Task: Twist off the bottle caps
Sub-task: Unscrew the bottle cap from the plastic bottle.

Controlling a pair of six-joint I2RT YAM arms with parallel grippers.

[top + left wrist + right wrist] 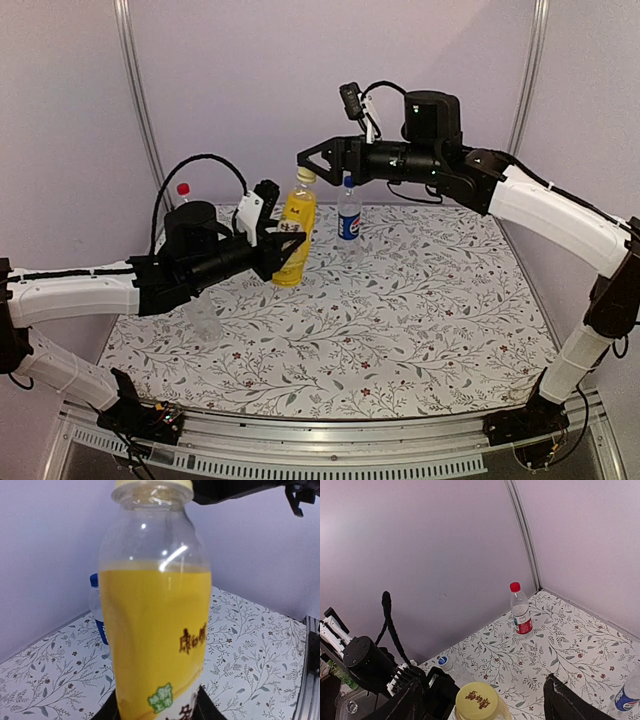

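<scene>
The yellow-liquid bottle is upright and seems lifted off the table, its lower body clamped in my left gripper. In the left wrist view the bottle fills the frame. Its yellow cap is on. My right gripper hovers open over the cap, one finger on each side, clear of it. The blue-label bottle stands just right of the yellow one. The red-capped, red-white-label bottle stands at the back left.
A plain clear bottle with a blue cap sits under my left arm. The floral mat covers the table. Purple walls with metal posts close in the back and sides.
</scene>
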